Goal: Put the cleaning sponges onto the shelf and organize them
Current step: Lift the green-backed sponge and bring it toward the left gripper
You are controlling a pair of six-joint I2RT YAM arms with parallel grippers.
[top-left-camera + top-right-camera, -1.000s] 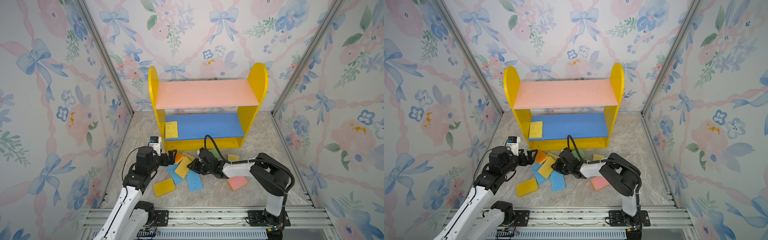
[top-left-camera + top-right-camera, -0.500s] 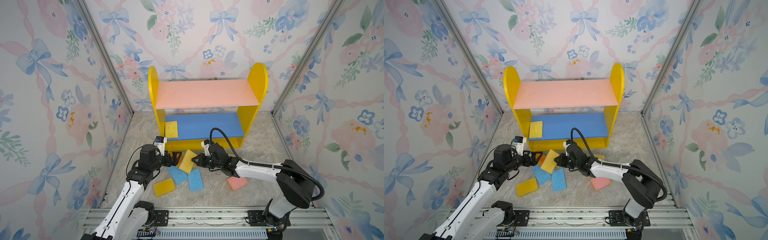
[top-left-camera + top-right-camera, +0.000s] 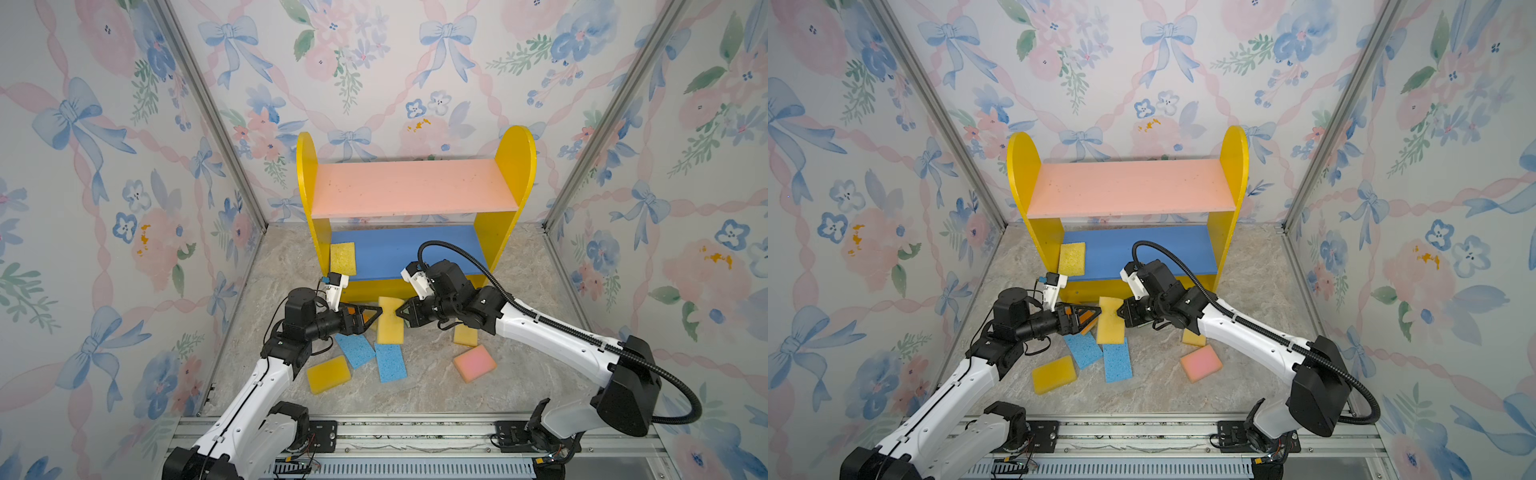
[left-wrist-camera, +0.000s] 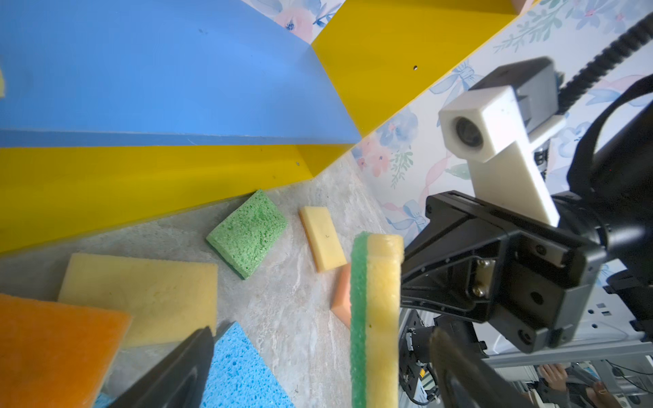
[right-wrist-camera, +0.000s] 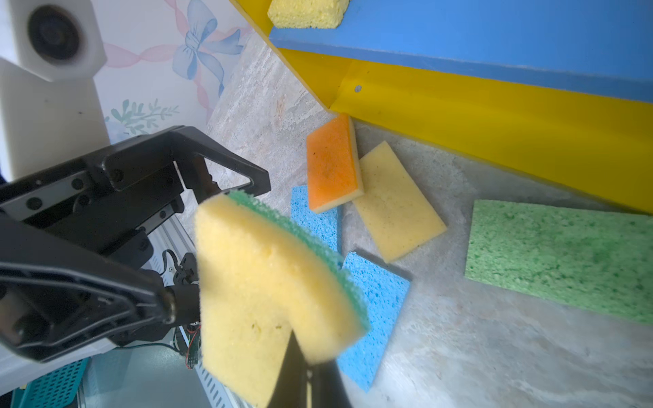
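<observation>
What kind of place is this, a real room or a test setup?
Probably a staged robot test booth, not a home: floral wallpaper panels in metal framing, a left arm and right arm bolted to a front rail, a toy-like shelf.

Marbled tabletop [image 3: 415, 399] — floral bow-print walls [image 3: 104, 208], aluminium rail [image 3: 415, 432] at front.

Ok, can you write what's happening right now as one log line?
right claw: shut on yellow-green sponge | left claw: open at its other edge | shelf: one yellow sponge
</observation>
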